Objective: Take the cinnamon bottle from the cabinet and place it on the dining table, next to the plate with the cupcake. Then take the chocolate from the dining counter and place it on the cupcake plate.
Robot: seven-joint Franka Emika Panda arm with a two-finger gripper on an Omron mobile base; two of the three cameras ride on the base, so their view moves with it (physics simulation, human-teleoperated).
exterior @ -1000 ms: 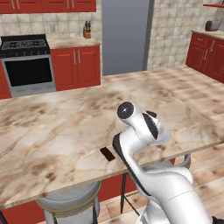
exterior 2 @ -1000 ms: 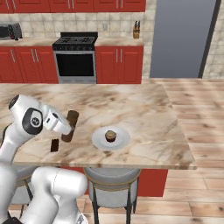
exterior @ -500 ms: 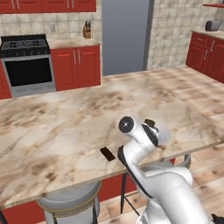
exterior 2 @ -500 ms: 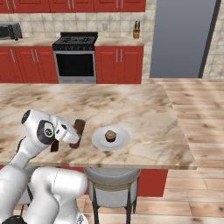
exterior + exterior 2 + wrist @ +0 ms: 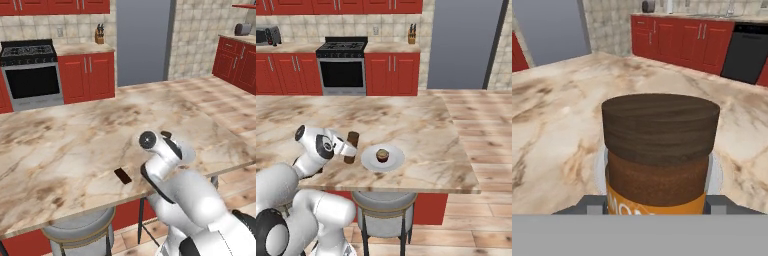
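Observation:
My gripper [image 5: 347, 149] is shut on the cinnamon bottle [image 5: 351, 147], a brown cylinder with a dark cap. It holds the bottle upright, low over the dining table [image 5: 421, 120] and just left of the white plate [image 5: 395, 159] with the cupcake [image 5: 382, 155]. Whether the bottle's base touches the marble I cannot tell. In the hand view the cinnamon bottle [image 5: 659, 150] stands between the fingertips [image 5: 592, 205], and the plate's rim [image 5: 714, 172] shows behind it. The chocolate [image 5: 123, 175] lies flat near the table's front edge, left of the arm.
A grey stool [image 5: 383, 202] stands under the table's near edge below the plate, and a stool [image 5: 77, 230] shows below the chocolate. A stove [image 5: 342, 65], red cabinets and a grey fridge [image 5: 463, 45] line the back wall. A red shelf [image 5: 245, 6] hangs at the far right.
The arm has come down and swung right, bringing the bottle closer to the plate and lower toward the tabletop. The grip on it has stayed the same.

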